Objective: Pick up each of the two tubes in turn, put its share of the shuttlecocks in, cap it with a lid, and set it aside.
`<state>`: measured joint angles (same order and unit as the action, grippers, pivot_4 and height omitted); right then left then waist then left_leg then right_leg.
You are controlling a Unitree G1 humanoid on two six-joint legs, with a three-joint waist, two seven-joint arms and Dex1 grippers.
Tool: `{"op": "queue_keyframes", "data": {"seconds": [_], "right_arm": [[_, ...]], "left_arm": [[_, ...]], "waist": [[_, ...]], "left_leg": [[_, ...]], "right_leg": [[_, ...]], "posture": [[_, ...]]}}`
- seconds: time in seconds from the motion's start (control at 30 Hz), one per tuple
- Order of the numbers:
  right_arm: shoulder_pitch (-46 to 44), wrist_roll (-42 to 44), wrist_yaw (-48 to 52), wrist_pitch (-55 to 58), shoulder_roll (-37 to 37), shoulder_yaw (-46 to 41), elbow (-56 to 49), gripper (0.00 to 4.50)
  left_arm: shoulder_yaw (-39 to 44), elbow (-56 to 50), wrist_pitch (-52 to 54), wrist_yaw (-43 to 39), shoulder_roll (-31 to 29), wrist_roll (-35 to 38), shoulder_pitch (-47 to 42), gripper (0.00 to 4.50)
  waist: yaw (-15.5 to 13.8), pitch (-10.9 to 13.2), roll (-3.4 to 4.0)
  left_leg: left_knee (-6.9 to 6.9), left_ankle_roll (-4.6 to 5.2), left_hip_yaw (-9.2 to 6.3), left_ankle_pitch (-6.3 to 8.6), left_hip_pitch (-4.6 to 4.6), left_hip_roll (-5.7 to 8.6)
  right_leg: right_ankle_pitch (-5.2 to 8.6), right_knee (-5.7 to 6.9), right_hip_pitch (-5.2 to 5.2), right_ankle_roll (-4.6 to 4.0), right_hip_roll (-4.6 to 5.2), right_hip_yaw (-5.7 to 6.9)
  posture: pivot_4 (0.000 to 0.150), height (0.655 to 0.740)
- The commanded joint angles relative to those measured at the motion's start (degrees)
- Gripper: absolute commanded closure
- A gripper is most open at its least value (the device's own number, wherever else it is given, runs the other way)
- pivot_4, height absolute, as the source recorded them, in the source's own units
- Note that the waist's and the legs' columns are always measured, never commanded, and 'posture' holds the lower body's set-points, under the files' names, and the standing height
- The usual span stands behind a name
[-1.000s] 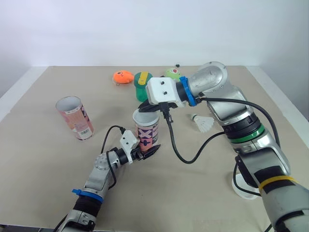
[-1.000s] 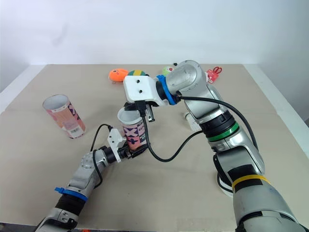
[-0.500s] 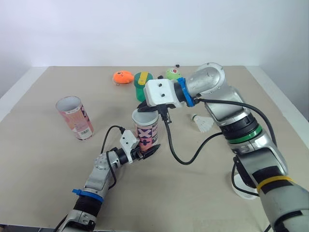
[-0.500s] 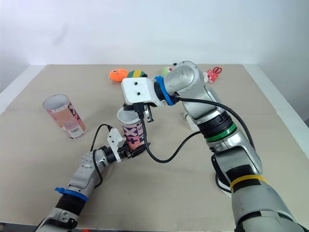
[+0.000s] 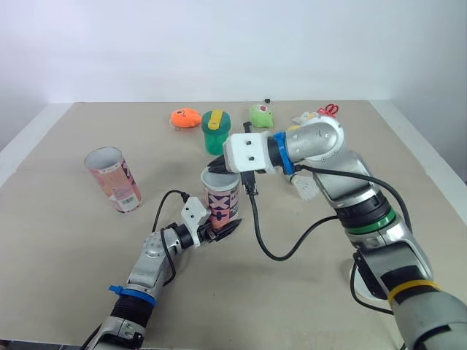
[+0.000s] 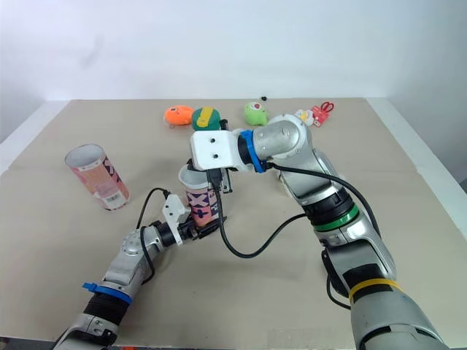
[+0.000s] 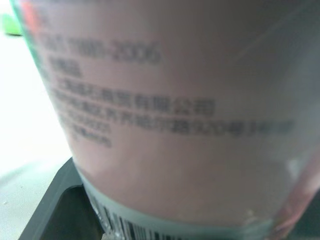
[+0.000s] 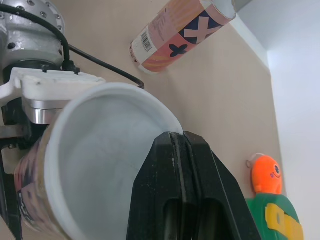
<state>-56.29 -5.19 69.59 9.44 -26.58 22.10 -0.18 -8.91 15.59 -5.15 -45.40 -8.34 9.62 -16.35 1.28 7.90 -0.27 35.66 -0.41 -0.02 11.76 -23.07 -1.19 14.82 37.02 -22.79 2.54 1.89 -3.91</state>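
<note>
A pink patterned tube (image 5: 221, 198) stands upright with a white lid on its top, and my left gripper (image 5: 219, 227) is shut on its lower part. Up close in the left wrist view the tube (image 7: 165, 125) has printed text and a barcode. My right gripper (image 8: 178, 137) is shut, its fingertips together at the tube's white rim (image 8: 125, 92), with nothing visible between them. The tube's inside is hidden by the lid. A second pink tube (image 5: 113, 179) stands open-topped to the left. A white shuttlecock (image 5: 306, 189) lies on the table, partly behind my right arm.
At the back of the table lie an orange toy (image 5: 185, 116), a green bottle with a yellow stripe (image 5: 216, 130), a green frog toy (image 5: 261, 114), a white toy (image 5: 308, 117) and red scissors (image 5: 329, 109). A black cable (image 5: 292, 244) loops down from my right wrist.
My right arm has barely moved and its gripper is still at the held tube's rim. The left arm and its tube have stayed put.
</note>
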Motion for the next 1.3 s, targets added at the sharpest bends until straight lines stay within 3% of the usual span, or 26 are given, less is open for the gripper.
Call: {"op": "queue_keyframes", "data": {"seconds": [0.03,0.43,0.87,1.17,1.3], "right_arm": [[3.60,-1.59,0.77,-1.70,0.90,5.05,0.13,4.45],[6.02,-7.09,-6.07,-11.12,4.30,5.68,4.25,4.45],[9.21,-11.96,-8.99,-17.16,5.83,7.61,7.84,4.45],[8.68,-6.02,-2.64,-10.33,5.37,6.00,2.70,4.45],[4.80,-0.59,-0.04,-2.94,5.11,2.54,-0.04,3.23]], "left_arm": [[-1.61,4.46,2.18,0.33,0.27,-1.02,1.76,1.13],[-1.57,4.35,2.25,0.21,0.22,-1.03,1.88,1.13],[-1.67,4.63,2.25,0.11,0.39,-0.94,1.69,1.13],[-1.65,4.62,2.28,0.08,0.37,-0.96,1.80,1.13],[-1.66,4.69,2.25,-0.09,0.40,-0.97,1.78,1.13]], "waist": [[0.00,-0.06,0.03],[0.24,-0.22,0.05],[0.25,-0.40,0.10],[0.24,-0.42,0.11],[0.14,-0.36,0.10]], "left_leg": [[-0.01,0.00,0.00,0.00,0.01,0.00],[-0.25,-0.14,-0.05,0.08,0.72,-0.02],[-0.28,-0.14,-0.04,0.08,0.79,-0.08],[-0.29,-0.22,-0.05,0.13,0.78,-0.07],[-0.32,-0.23,-0.04,0.14,0.74,-0.06]], "right_leg": [[0.01,0.00,0.00,0.00,0.00,0.00],[0.07,-0.02,0.45,-0.06,0.00,0.01],[0.06,-0.02,0.45,-0.07,0.03,0.04],[0.08,-0.03,0.45,-0.08,0.09,0.05],[0.13,-0.07,0.43,-0.08,0.13,0.06]], "posture": [[0.150,0.7400],[0.150,0.7400],[0.150,0.7400],[0.150,0.7400],[0.150,0.7400]]}}
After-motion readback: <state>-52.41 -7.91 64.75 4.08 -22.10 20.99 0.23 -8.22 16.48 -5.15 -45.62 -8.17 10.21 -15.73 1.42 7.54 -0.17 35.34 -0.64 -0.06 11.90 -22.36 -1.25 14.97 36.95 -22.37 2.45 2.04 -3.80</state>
